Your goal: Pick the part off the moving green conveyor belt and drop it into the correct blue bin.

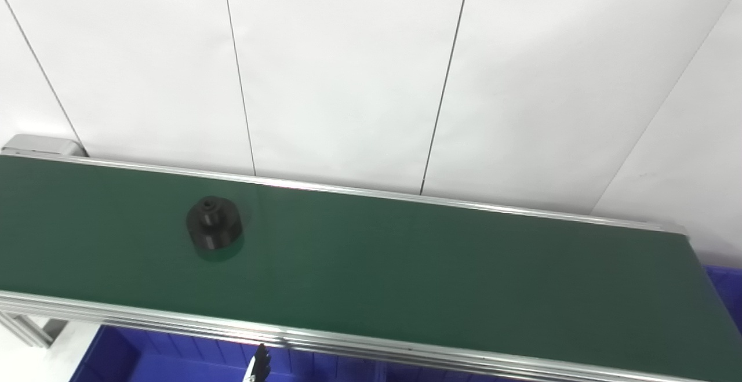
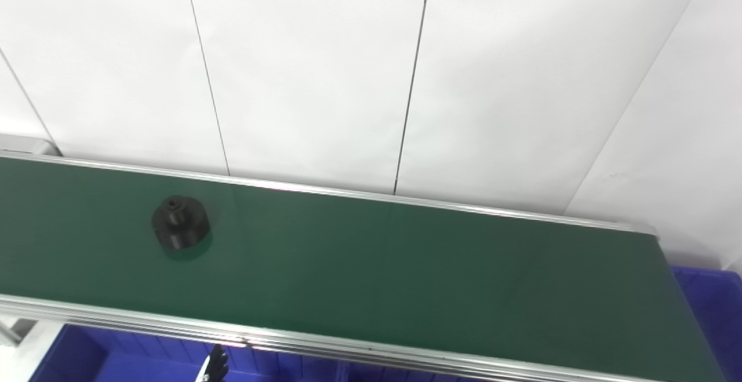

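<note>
The green conveyor belt (image 1: 406,266) runs across the view from the left edge to its right end, bordered by an aluminium rail (image 1: 348,344) on the near side and a second rail along the far side. White wall panels (image 1: 348,69) stand directly behind it.

One part (image 1: 214,223) sits on the belt: black, round, with a raised hub and a small hole at the top. It lies in the left portion of the belt, closer to the far rail than to the near rail, upright on its wide base, and nothing touches it.

A blue bin (image 1: 174,359) lies below the near rail at the lower left; another blue bin (image 2: 710,301) shows past the belt's right end.

A small dark tip of the left hand (image 1: 259,364) shows at the bottom edge, in front of the near bin and well apart from the part; too little is visible to tell whether its fingers are spread or closed. The right hand is out of view.
</note>
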You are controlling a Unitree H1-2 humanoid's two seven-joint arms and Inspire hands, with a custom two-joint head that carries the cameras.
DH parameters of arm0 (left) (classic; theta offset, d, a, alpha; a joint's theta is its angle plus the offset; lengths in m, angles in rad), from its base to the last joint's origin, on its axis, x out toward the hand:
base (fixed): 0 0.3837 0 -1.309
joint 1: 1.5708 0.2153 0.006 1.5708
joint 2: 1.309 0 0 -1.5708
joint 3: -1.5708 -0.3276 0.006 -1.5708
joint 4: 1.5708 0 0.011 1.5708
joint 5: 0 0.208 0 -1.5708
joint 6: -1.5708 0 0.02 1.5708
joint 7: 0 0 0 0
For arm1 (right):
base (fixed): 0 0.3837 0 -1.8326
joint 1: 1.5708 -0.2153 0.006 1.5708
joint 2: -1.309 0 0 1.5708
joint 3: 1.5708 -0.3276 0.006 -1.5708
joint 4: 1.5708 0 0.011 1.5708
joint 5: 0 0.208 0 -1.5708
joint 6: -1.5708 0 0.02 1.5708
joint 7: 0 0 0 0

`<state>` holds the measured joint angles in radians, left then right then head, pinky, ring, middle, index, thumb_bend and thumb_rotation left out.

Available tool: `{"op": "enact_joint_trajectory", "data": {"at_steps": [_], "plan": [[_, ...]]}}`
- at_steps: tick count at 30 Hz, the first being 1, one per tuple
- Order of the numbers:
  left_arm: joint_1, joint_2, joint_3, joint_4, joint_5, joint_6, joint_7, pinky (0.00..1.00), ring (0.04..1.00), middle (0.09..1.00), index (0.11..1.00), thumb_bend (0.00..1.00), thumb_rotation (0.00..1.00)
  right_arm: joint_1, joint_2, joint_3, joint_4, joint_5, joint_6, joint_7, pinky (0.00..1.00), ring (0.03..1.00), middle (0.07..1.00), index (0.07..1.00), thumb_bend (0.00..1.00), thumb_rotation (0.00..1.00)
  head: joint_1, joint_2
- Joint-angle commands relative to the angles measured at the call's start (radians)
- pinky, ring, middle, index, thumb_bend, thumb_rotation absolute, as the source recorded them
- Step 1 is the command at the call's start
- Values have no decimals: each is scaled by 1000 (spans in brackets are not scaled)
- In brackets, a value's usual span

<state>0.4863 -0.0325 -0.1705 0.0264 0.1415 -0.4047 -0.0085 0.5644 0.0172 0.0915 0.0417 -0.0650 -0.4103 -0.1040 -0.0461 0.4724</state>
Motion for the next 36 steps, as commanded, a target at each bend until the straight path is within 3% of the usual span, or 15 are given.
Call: {"op": "enact_joint_trajectory", "data": {"at_steps": [1, 7, 10, 12, 14, 16, 17, 20, 22, 28, 36], "plan": [[-6, -15, -8, -10, -12, -38, 7, 1000, 1000, 1000, 1000, 726, 981, 2, -6, -5, -15, 8, -59, 3, 966, 958, 975, 974, 737, 1000, 6, 5], [-13, -27, -12, -17, -6, -24, 16, 1000, 1000, 1000, 1000, 720, 964, 0, -20, 2, -37, 45, -56, 44, 959, 965, 995, 992, 718, 962, -4, 25], [-16, -29, -11, -25, -4, -13, 19, 1000, 1000, 1000, 1000, 740, 966, 4, -27, 8, -83, 38, -33, 62, 891, 935, 1000, 998, 786, 877, -14, 40], [-20, -25, -11, -34, -6, -6, 16, 1000, 1000, 1000, 1000, 745, 958, 4, -29, 11, -130, 20, -5, 67, 807, 891, 988, 988, 886, 774, -28, 61], [-27, -17, -10, -37, -2, -9, 15, 1000, 1000, 1000, 1000, 736, 957, -6, -38, 17, -181, 3, 12, 76, 757, 888, 991, 998, 918, 609, -42, 83], [-36, -12, -8, -37, -10, -13, 11, 1000, 1000, 1000, 1000, 729, 947, -21, -42, 19, -228, -3, 45, 85, 746, 896, 997, 1000, 937, 550, -57, 99], [-40, -8, -5, -37, -15, -11, 9, 1000, 1000, 1000, 1000, 726, 944, -41, -47, 19, -267, -6, 80, 93, 743, 899, 999, 1000, 943, 533, -74, 122], [-52, -2, 0, -38, -24, 2, 5, 1000, 1000, 1000, 1000, 762, 932, -98, -57, 15, -356, -13, 185, 112, 741, 927, 1000, 999, 969, 322, -90, 140], [-68, -1, 2, -26, -25, -4, 4, 1000, 1000, 1000, 1000, 751, 938, -176, -72, 5, -412, -19, 282, 126, 762, 931, 1000, 991, 972, 265, -111, 159], [-91, -3, -2, -8, -42, -2, -6, 1000, 1000, 1000, 1000, 753, 943, -410, -112, -4, -472, -106, 491, 158, 772, 918, 999, 977, 961, 262, -119, 163], [-114, -1, -14, 18, -34, -20, -10, 1000, 1000, 1000, 1000, 707, 951, -693, -179, 62, -421, -250, 718, 267, 728, 910, 997, 971, 981, 313, -116, 148]]}}
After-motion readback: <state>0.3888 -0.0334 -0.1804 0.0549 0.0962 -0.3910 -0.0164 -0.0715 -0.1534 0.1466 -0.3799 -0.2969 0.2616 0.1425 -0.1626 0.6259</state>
